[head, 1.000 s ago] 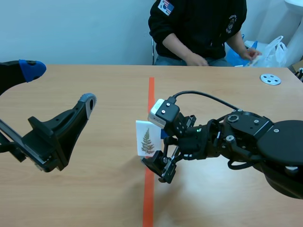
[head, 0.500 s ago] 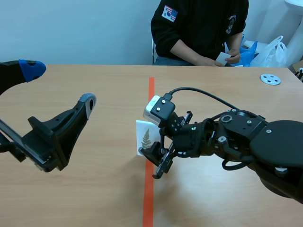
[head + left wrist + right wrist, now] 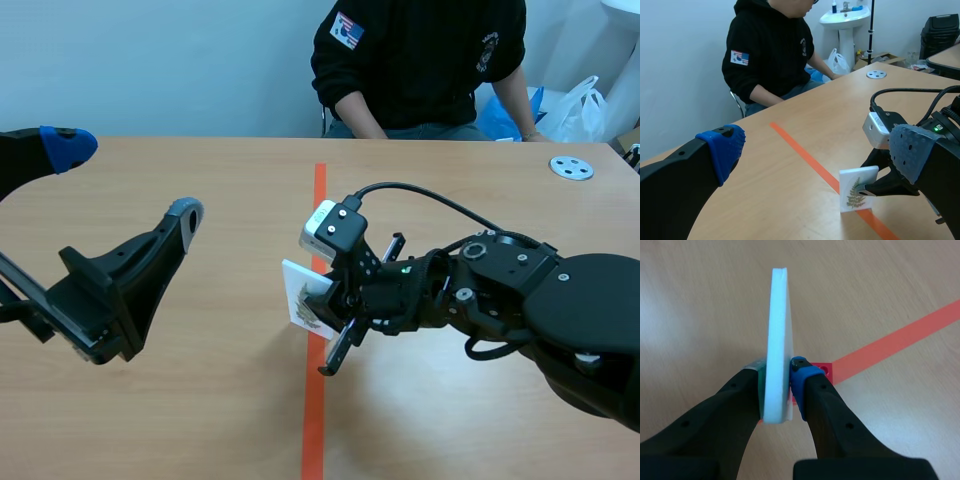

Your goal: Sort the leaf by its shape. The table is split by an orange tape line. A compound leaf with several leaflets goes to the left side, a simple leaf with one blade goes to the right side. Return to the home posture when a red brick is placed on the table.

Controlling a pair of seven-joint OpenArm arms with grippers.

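A white card [image 3: 297,295] printed with a green fern-like compound leaf stands at the orange tape line [image 3: 319,200], leaning a little. My right gripper [image 3: 322,306] is shut on it. In the right wrist view the card [image 3: 776,340] is edge-on, pinched between the two fingers, with the blue pad [image 3: 801,371] pressed on one face. A small red piece [image 3: 824,369] shows behind that pad at the card's foot. The left wrist view shows the card's leaf side [image 3: 858,189]. My left gripper [image 3: 125,180] hangs open above the table's left half, with nothing between its fingers.
A person in a black hoodie [image 3: 420,60] sits across the table. A grey round disc [image 3: 571,167] lies at the far right. A white plastic bag [image 3: 578,105] sits behind the table at the right. Bare wood lies on both sides of the tape.
My right gripper's fingers have closed from open onto the card, which now leans. The person's hands have drawn back. The left arm has not moved.
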